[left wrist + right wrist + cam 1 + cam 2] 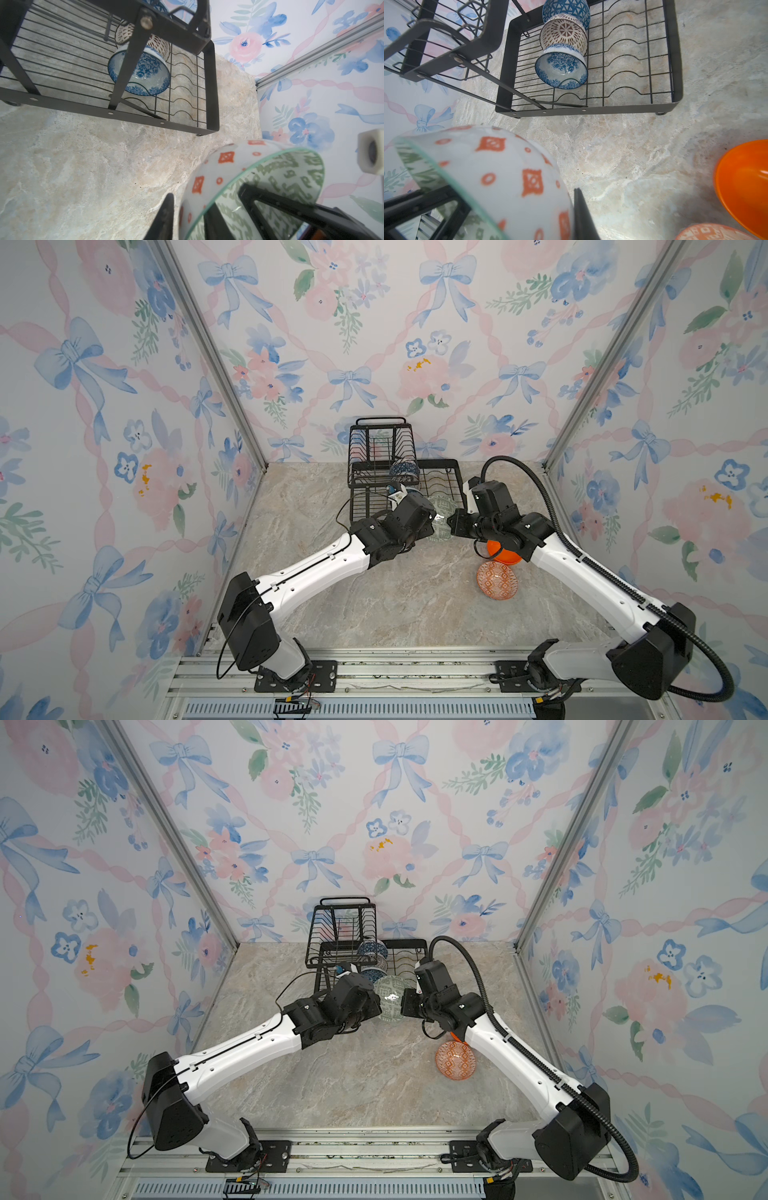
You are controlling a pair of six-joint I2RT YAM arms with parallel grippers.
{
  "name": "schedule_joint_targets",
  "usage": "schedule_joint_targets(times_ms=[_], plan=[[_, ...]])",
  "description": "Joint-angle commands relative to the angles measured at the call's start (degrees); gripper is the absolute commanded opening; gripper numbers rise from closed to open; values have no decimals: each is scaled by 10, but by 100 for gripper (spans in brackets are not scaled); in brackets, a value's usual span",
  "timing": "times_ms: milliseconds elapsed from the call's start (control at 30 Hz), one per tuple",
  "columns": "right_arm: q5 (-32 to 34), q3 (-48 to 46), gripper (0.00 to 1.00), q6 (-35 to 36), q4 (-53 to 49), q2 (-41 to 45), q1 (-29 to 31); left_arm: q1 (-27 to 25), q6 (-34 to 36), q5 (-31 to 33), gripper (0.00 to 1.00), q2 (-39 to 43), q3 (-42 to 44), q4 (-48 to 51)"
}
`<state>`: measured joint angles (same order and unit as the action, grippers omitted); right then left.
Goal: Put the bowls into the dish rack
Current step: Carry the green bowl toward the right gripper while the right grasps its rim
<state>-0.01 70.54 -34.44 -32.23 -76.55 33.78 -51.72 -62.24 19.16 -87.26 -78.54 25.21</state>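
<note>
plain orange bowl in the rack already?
No, the plain orange bowl sits on the table, outside the rack.

The dish rack [345, 901] stands at the rear centre of the desk [332, 1085], near the back wall. Its raised upper basket is on the left, and the flat lower tray extends to the right. A dark-blue bowl [371, 950] stands on edge in the tray beside the basket. A second bowl [375, 971] sits just in front of it; its pattern is not legible. The green-white bowl [388, 997] is tipped on edge in front of the rack, between the left hand [376, 1006] and the right hand [402, 1003]. Both hands meet it. The orange-white bowl [456, 1060] rests on the desk beside the right arm. The plain orange bowl [457, 1038] is mostly hidden under that arm.
</note>
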Motion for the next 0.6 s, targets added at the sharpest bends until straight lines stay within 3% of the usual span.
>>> schedule_joint_targets(times_ms=[0,567], plan=[[-9,4,2,2,14,17,3,3,-3,13,32,18,-7,-6],[0,-19,1,-32,45,43,5,9,-6,-10,32,25,12,-6]])
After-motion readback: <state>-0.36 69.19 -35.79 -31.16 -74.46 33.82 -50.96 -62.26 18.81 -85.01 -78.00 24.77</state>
